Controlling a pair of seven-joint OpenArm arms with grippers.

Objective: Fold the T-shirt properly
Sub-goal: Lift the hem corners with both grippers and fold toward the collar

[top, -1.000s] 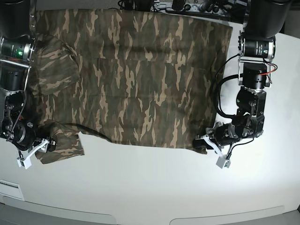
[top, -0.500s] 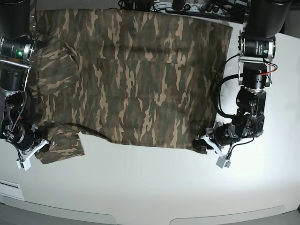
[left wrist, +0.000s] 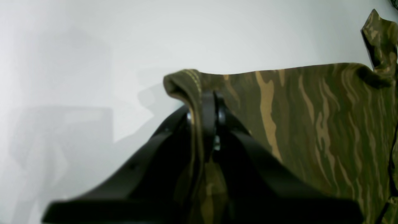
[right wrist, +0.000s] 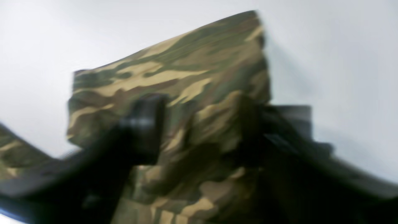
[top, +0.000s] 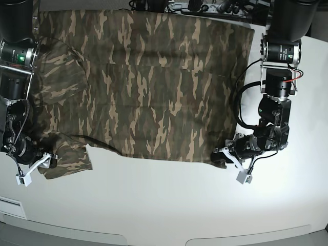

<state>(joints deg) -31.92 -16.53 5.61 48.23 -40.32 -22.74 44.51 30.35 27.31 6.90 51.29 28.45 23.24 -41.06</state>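
The camouflage T-shirt point(top: 148, 87) lies spread flat on the white table point(top: 164, 205). My left gripper point(top: 224, 156) is at the shirt's near right corner. In the left wrist view point(left wrist: 209, 115) it is shut on the folded hem of the T-shirt point(left wrist: 311, 124). My right gripper point(top: 41, 164) is at the near left sleeve point(top: 69, 156). The right wrist view is blurred. There the right gripper point(right wrist: 199, 124) has its two fingers apart, with bunched camouflage cloth point(right wrist: 174, 71) between them.
The far left sleeve point(top: 61, 72) lies folded over the shirt body. Cables and gear point(top: 205, 6) run along the table's back edge. The arm columns stand at the left point(top: 15, 56) and right point(top: 279, 56) edges. Bare white table runs in front of the shirt.
My right gripper has barely moved at the near left sleeve. My left gripper and the shirt corner it holds have not moved.
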